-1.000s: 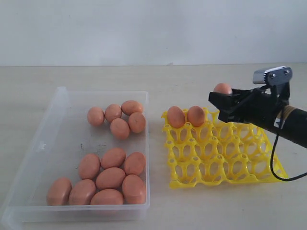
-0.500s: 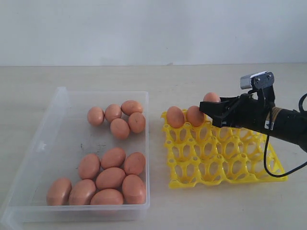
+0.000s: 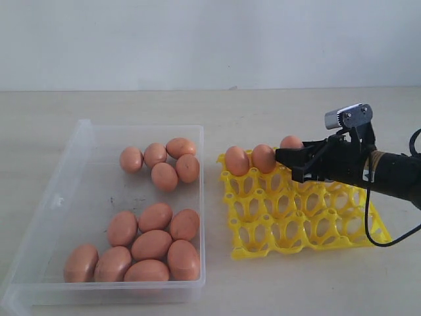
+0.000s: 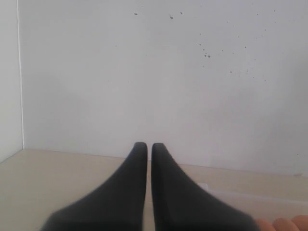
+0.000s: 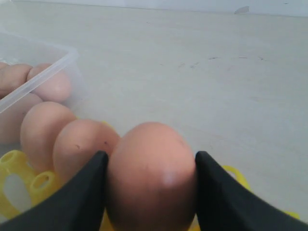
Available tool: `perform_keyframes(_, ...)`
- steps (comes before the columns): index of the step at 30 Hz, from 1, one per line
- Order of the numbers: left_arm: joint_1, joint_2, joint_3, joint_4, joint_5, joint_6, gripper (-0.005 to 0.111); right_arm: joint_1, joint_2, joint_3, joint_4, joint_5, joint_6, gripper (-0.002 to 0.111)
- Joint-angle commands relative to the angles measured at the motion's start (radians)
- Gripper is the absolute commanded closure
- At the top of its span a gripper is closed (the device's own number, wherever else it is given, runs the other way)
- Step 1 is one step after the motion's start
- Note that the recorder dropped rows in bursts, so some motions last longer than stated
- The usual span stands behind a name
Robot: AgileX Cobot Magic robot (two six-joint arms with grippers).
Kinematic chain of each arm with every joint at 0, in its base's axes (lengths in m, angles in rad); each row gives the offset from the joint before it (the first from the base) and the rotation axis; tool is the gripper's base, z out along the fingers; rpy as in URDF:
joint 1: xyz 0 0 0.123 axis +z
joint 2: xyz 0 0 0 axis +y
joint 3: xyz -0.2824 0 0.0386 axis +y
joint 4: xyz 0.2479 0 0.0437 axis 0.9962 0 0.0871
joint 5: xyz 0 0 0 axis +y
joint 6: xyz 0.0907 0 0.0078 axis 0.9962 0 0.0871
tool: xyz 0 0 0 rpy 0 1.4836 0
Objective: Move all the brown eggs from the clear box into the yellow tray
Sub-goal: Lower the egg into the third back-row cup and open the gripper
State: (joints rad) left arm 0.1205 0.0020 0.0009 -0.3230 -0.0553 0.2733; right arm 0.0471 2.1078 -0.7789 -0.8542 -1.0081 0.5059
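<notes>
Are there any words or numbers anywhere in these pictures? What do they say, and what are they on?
None: no words, numbers or signs can be read on the brown eggs, the clear box, the yellow tray or the right gripper.
The dark smudges on the box floor are only marks, not letters.

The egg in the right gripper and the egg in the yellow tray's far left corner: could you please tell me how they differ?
The gripped egg is clamped by the right gripper; the corner egg stands free in its cup. The gripped egg is at the third cup in the far row of the yellow tray, seated or not I cannot tell; the corner egg fills the first. Both are orange-brown and upright.
</notes>
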Motion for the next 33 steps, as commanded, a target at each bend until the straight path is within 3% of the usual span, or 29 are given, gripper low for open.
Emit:
perform_keyframes(1, -0.001, -0.002, -0.001, 0.004, 0.003, 0.005, 0.103, -0.008, -0.001, -0.002, -0.015, -0.003, -0.008, 0.091)
perform_keyframes(2, -0.001, -0.002, -0.001, 0.004, 0.003, 0.005, 0.103, -0.008, -0.001, -0.002, -0.015, -0.003, -0.008, 0.085)
perform_keyframes(3, -0.001, -0.002, -0.001, 0.004, 0.003, 0.005, 0.103, -0.008, -0.001, -0.002, -0.015, -0.003, -0.003, 0.07)
perform_keyframes(5, -0.001, -0.002, -0.001, 0.004, 0.003, 0.005, 0.103, -0.008, -0.003, -0.002, -0.015, -0.003, 0.013, 0.051)
perform_keyframes(10, -0.001, -0.002, -0.001, 0.004, 0.003, 0.005, 0.103, -0.008, -0.038, -0.002, -0.031, -0.022, 0.043, 0.049)
perform_keyframes(16, -0.001, -0.002, -0.001, 0.004, 0.003, 0.005, 0.103, -0.008, -0.185, -0.002, -0.049, 0.095, 0.115, 0.049)
perform_keyframes(17, -0.001, -0.002, -0.001, 0.004, 0.003, 0.005, 0.103, -0.008, -0.203, -0.002, -0.058, 0.147, 0.122, 0.051)
perform_keyframes(18, -0.001, -0.002, -0.001, 0.004, 0.003, 0.005, 0.103, -0.008, -0.219, -0.002, -0.068, 0.226, 0.136, 0.06)
perform_keyframes(21, -0.001, -0.002, -0.001, 0.004, 0.003, 0.005, 0.103, -0.008, -0.236, -0.002, -0.118, 0.325, 0.165, 0.101)
perform_keyframes(22, -0.001, -0.002, -0.001, 0.004, 0.003, 0.005, 0.103, -0.008, -0.239, -0.002, -0.141, 0.322, 0.174, 0.107)
perform_keyframes(29, -0.001, -0.002, -0.001, 0.004, 0.003, 0.005, 0.103, 0.022, -0.296, -0.002, -0.269, 0.072, 0.267, 0.109)
perform_keyframes(33, -0.001, -0.002, -0.001, 0.004, 0.003, 0.005, 0.103, 0.143, -0.362, -0.017, -0.291, 0.223, 0.265, 0.109)
